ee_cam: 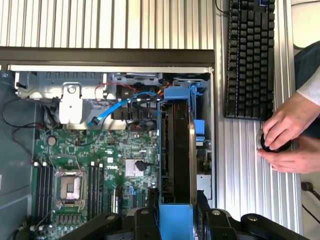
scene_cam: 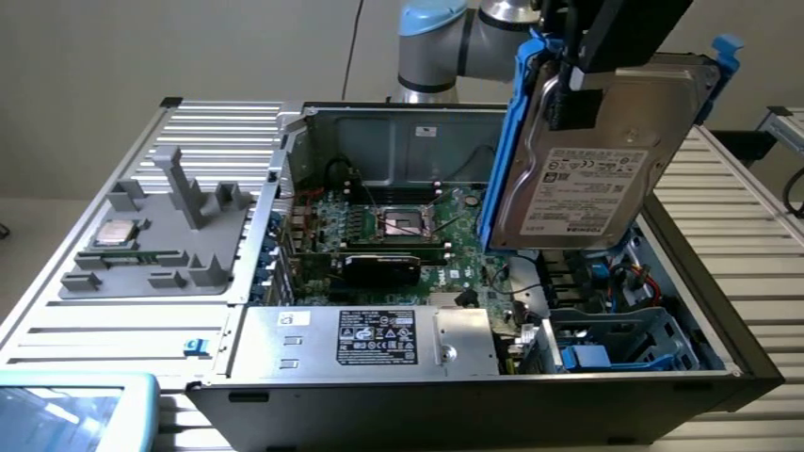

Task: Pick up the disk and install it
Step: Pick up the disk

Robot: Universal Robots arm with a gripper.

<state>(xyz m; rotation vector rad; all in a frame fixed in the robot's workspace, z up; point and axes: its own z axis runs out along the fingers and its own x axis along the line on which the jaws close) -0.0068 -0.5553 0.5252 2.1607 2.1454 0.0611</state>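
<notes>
Ribbed aluminium slats form the desk (scene_cam: 754, 311), with a plain pale wall behind. Nearest in the exterior view, at its left corner, lies a flat thing with a light-blue rim (scene_cam: 70, 410). Behind it stands an open black case (scene_cam: 503, 400). Along the case's near edge sits a silver box (scene_cam: 377, 341) with a black label whose white marks are too small to read. To the exterior view's right of that box is a cage (scene_cam: 616, 339) with blue parts. Deeper in lies the green board (scene_cam: 402, 235). The wrist view shows white "DELL" lettering on it. Beside the case, on the exterior view's left, a grey tray (scene_cam: 126, 287) carries a square chip (scene_cam: 117, 233).

The disk (scene_cam: 603, 160) hangs in the air above the cage side of the case. It is on edge and tilted, with its label toward the camera and blue rails (scene_cam: 513, 141) along its long sides. "TOSHIBA" can be made out low on the white label, and the other print is too fine to read. The tool (scene_cam: 585, 104) pinches the disk at its upper end. In the wrist view the disk sits edge-on between two black fingers. Farther back rises the grey and light-blue arm (scene_cam: 440, 38).

Outside the case, in the wrist view, a black keyboard (ee_cam: 248, 60) lies on the desk. Near it a person's hands (ee_cam: 287, 137) rest on a round black knob (ee_cam: 272, 145).
</notes>
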